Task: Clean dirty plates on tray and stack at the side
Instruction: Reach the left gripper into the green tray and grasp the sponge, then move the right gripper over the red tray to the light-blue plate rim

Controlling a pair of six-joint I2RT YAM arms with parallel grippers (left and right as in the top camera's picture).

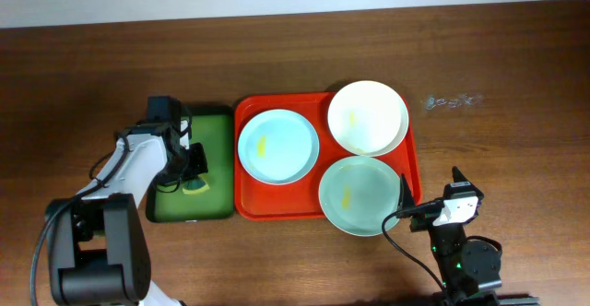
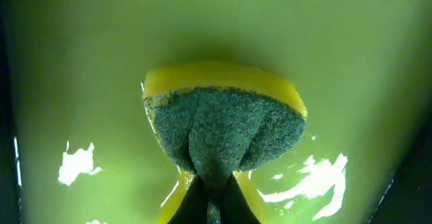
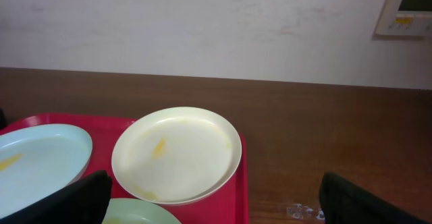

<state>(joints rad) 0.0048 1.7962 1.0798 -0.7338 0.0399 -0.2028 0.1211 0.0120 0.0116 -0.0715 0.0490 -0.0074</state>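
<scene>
1. Green scouring fibre over yellow foam: a sponge [image 2: 223,126] is pinched in the left gripper [image 2: 214,187]. Its jaws are drawn tight together, so the scouring face bulges out either side of them.
2. That gripper and sponge are over the near end of the green tray [image 1: 217,131]. I cannot tell whether the sponge touches the tray floor.
3. Right gripper [image 3: 214,190]: jaws spread wide, holding nothing and touching nothing. One finger [image 3: 74,197] hangs above the pale green plate [image 1: 361,195], and the other is out over the wooden table [image 1: 516,158].
4. Red tray [image 1: 277,205]: it lies flat in the middle of the table, just beside the green tray. In the overhead view its long axis runs left to right, while the green tray's runs front to back.
5. Plates, all face up:
   - The pale blue plate [image 1: 278,147] sits wholly inside the red tray, at its left.
   - The cream plate [image 1: 368,118] is at the far right corner, with its edge out over the rim.
   - The pale green plate is at the near right, overhanging the near rim.
6. Count:
   - three plates, unstacked and side by side
   - two trays
   - one sponge
   - two grippers
7. Each plate carries a small yellow smear. The cream plate's is faint from above and clearer in the right wrist view.
</scene>
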